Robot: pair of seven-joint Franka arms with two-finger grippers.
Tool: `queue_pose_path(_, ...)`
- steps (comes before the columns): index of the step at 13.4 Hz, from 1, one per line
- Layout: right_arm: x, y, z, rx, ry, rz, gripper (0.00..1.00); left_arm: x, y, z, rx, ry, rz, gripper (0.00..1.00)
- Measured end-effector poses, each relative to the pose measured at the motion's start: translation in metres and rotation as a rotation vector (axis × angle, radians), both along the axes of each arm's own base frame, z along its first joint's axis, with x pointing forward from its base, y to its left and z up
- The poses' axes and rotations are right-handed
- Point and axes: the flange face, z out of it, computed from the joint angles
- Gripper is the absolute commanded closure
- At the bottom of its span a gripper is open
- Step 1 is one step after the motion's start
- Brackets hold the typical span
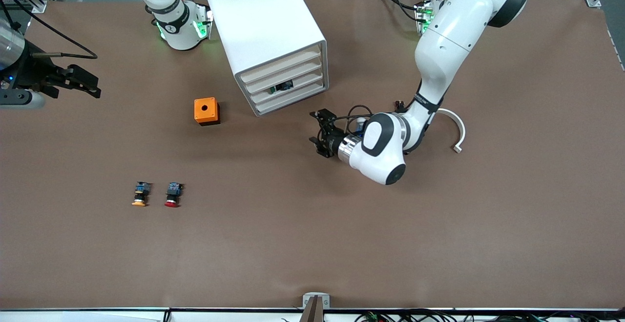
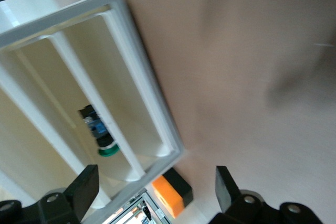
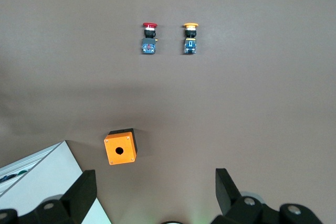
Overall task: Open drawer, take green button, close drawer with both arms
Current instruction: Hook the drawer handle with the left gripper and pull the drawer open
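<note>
Brown table (image 1: 342, 244) — button (image 2: 103, 139) inside closed drawer (image 1: 293, 86).

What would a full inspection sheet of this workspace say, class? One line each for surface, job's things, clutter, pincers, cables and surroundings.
Surface: brown table, flat, bare in places.
Job's things: white cabinet with four drawers; third drawer has a gap in its front, showing the green button inside.
Clutter: orange box beside the cabinet; orange-capped button and red-capped button nearer the camera; white curved part near the left arm.
Pincers: left pincer open, low in front of the cabinet; right pincer open, waiting at the right arm's end.
Cables: black leads on both arms.
Surroundings: grey floor, metal frame posts.
</note>
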Motion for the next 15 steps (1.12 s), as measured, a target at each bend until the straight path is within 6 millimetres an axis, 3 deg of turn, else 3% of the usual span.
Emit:
queue_pose_path(4, -0.001, 0.0, -0.001, -0.001, 0.011, 0.0, 0.0, -0.054, -0.023, -0.013, 0.043, 0.223, -0.139, 0.22)
queue_pose_path(9, -0.001, 0.0, -0.001, -0.001, 0.012, 0.0, 0.0, -0.094, -0.042, -0.044, 0.11, 0.329, -0.198, 0.32)
queue_pose_path(11, -0.001, 0.0, -0.001, -0.001, 0.012, 0.0, 0.0, -0.105, -0.049, -0.051, 0.153, 0.36, -0.201, 0.41)
queue_pose_path(12, -0.001, 0.0, -0.001, -0.001, 0.013, 0.0, 0.0, -0.11, -0.053, -0.052, 0.181, 0.378, -0.198, 0.47)
queue_pose_path(14, -0.001, 0.0, -0.001, -0.001, 0.013, 0.0, 0.0, -0.114, -0.057, -0.051, 0.213, 0.396, -0.192, 0.8)
queue_pose_path(15, -0.001, 0.0, -0.001, -0.001, 0.013, 0.0, 0.0, -0.114, -0.057, -0.051, 0.217, 0.398, -0.19, 0.92)
